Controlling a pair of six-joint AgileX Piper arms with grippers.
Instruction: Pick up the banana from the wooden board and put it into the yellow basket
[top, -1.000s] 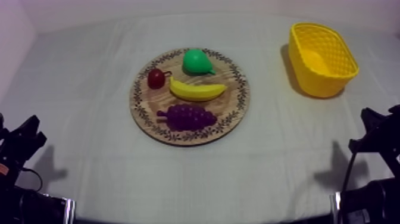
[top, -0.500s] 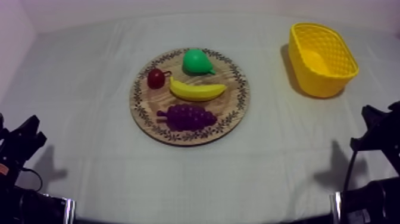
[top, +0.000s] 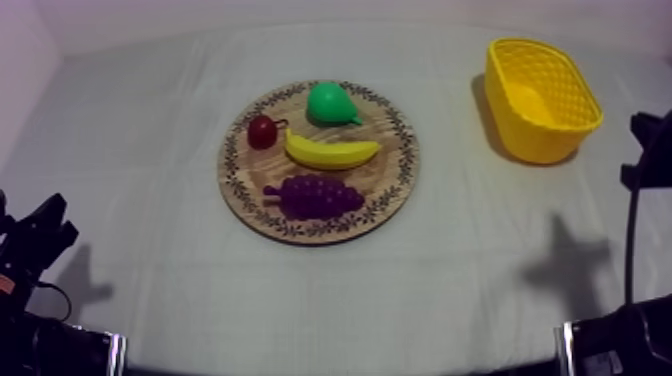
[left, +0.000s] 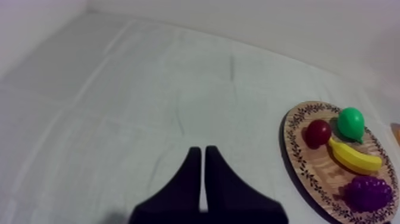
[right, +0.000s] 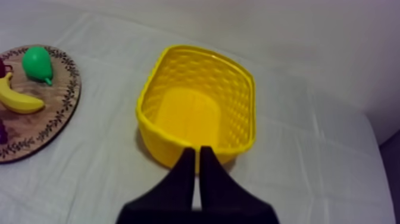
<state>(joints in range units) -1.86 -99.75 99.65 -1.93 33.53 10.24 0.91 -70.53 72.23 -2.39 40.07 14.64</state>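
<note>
Presently, banana (top: 332, 152) lies unobstructed atop the wooden board (top: 390, 175), so I can descend directly; left claw (left: 199, 152), right claw (right: 197, 152) both clenched empty.

Board (top: 392, 172): light wood grain, rim ringed with dark leaf-sprig pattern. Banana (top: 332, 152) yellow. Pear (top: 330, 103) bright green. Grapes (top: 315, 195) deep purple. Small red fruit (top: 263, 131) dark red. Basket (top: 545, 140) yellow, woven lattice walls, plain floor. Desk cloth (top: 150, 150) grey-white.

tabletop (top: 150, 150) under a grey-white cloth, two things sitting straight on it: a round wooden board with a patterned rim (top: 228, 172) near the middle, and a yellow lattice basket (top: 541, 146), upright, well apart on the right side.
</note>
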